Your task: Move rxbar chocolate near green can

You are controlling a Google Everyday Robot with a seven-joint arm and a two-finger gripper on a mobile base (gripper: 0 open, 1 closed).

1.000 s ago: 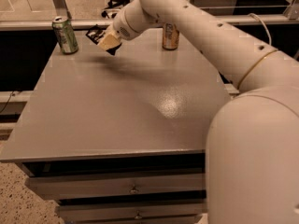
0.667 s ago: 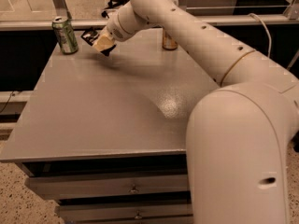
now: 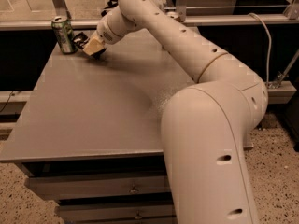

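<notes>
While the gripper (image 3: 93,47) hangs low over the far-left corner of the grey table (image 3: 107,120), opening on the rxbar chocolate (image 3: 79,39), the step in hand is judged to be the set-down, not the carry. The bar's black wrapper protrudes from the gripper tip toward the green can (image 3: 63,34), which stands upright close to the left edge and near the far edge. The free end of the bar lies just beside the can; whether the two touch cannot be told. Whether the bar rests on the surface or sits just above it cannot be told either, because a dark shadow lies under the gripper. Since the bar is near enough to the can, travel no further toward the left edge. The can is slim and probably light, so a nudge could tip it or push it off the table. Lower straight down with the wrapper held as flat as the wrist allows. Part the jaws further only when the bar is supported by the surface, and do so slowly, because a thin wrapper may cling to one pad and lift again. Confirm that the whole bar lies on the table and overhangs neither the far nor the left edge. Retract upward first, then back toward the middle of the table, away from the can. The arm (image 3: 187,45) reaches diagonally from the near-right corner, so any sideways sweep during withdrawal risks striking the can.
</notes>
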